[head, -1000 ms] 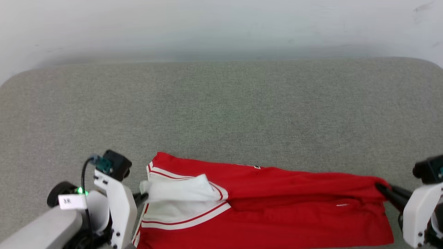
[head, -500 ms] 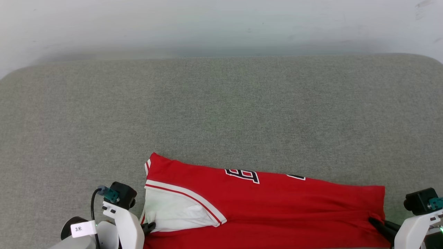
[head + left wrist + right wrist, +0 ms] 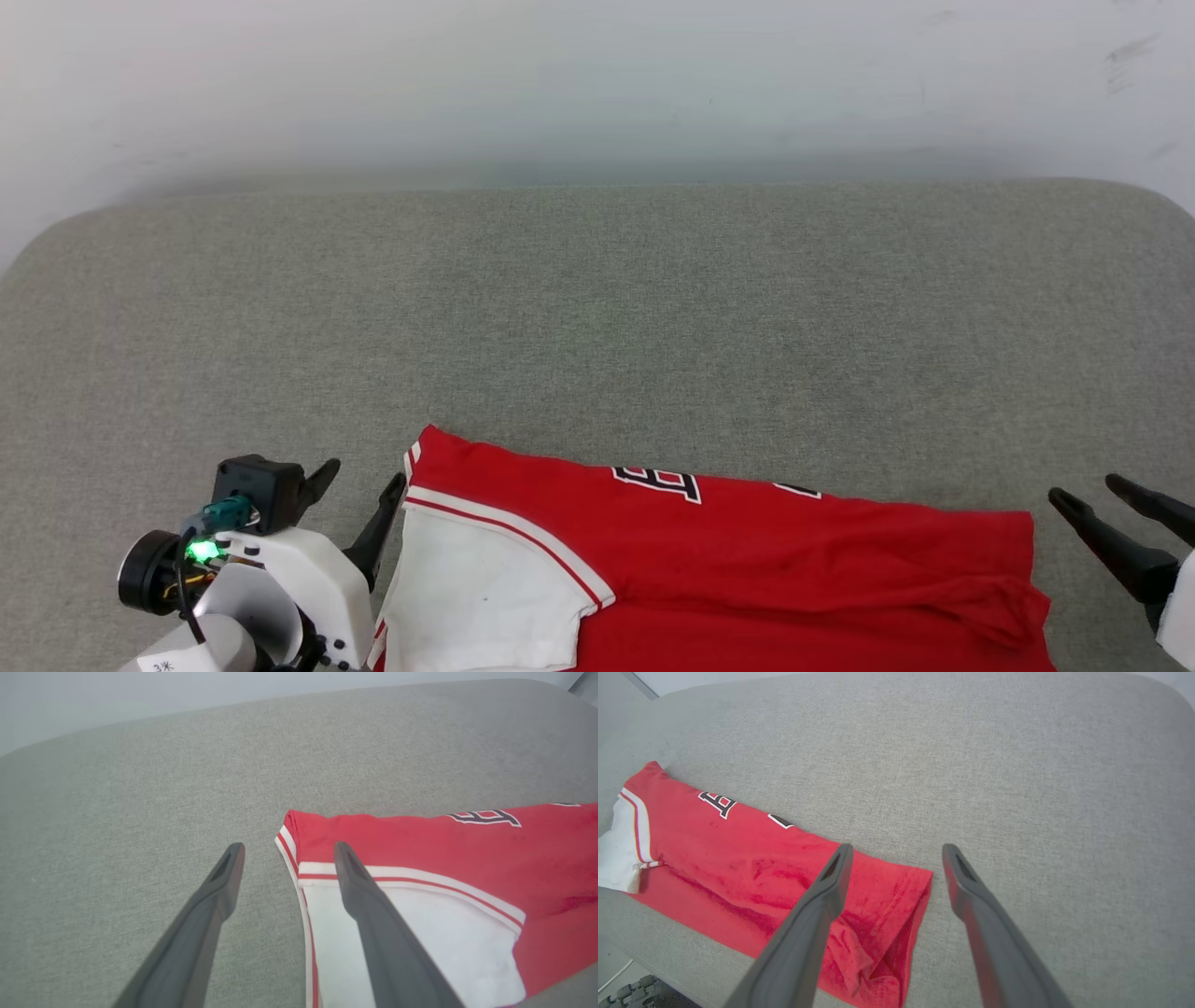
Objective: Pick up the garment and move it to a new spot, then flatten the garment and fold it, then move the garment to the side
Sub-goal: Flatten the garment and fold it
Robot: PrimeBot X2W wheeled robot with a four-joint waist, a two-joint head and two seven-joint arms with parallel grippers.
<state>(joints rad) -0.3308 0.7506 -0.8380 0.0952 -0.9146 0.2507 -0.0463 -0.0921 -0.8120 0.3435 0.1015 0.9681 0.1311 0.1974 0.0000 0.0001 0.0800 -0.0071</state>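
Once grippers (image 3: 365,472) (image 3: 1084,487) opened, garment (image 3: 794,560) released, flat

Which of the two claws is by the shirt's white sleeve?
The left claw, open beside the white sleeve; the right claw stands off the plain red hem.

left gripper (image 3: 288,847) has its fingers (image 3: 215,896) spread wide. red shirt (image 3: 420,844) lies flat on the grey fabric desk (image 3: 117,788), its corner showing between the tips, white sleeve with striped trim behind the right finger, bit of lettering far right
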